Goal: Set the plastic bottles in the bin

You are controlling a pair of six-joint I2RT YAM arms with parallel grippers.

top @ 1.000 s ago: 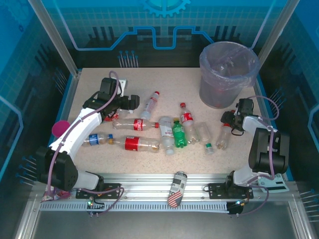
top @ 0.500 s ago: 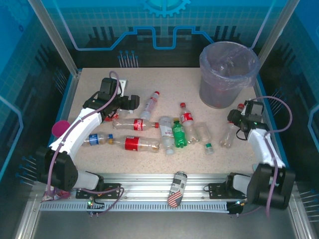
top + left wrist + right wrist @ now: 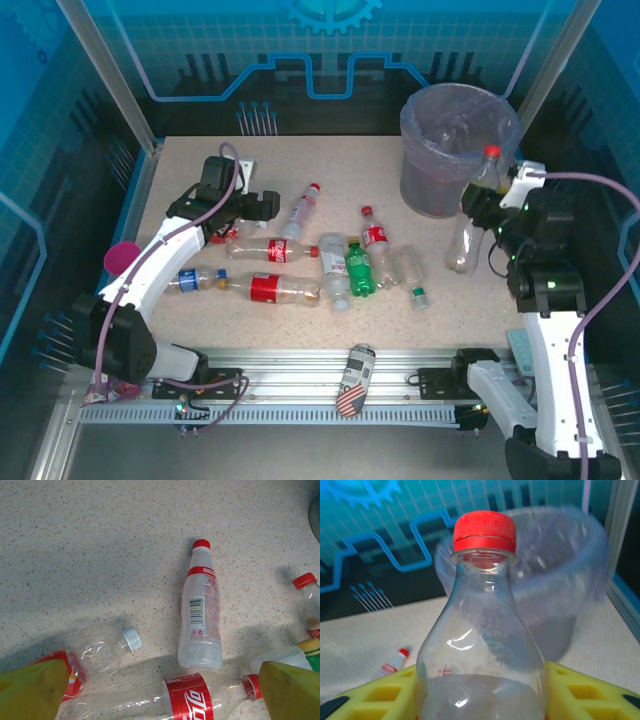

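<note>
Your right gripper [image 3: 483, 215] has just pinched a red-capped bottle [image 3: 466, 238] and lifted it upright at the bin's [image 3: 428, 192] five o'clock. It looks ready to drop in. Your left gripper [image 3: 264, 205] hangs spread wide at ten o'clock.

Cut-offs and blur, both wrist views.
Right wrist: held bottle [image 3: 480, 645] cropped below its shoulder, yellow fingers [image 3: 395, 677] cropped at the bottom edge, bin [image 3: 570, 595] behind is blurred. Left wrist: red-capped bottle [image 3: 311, 597] and green bottle [image 3: 312, 652] cut by the right edge, long red-labelled bottle [image 3: 185, 700] cropped at the bottom.
</note>
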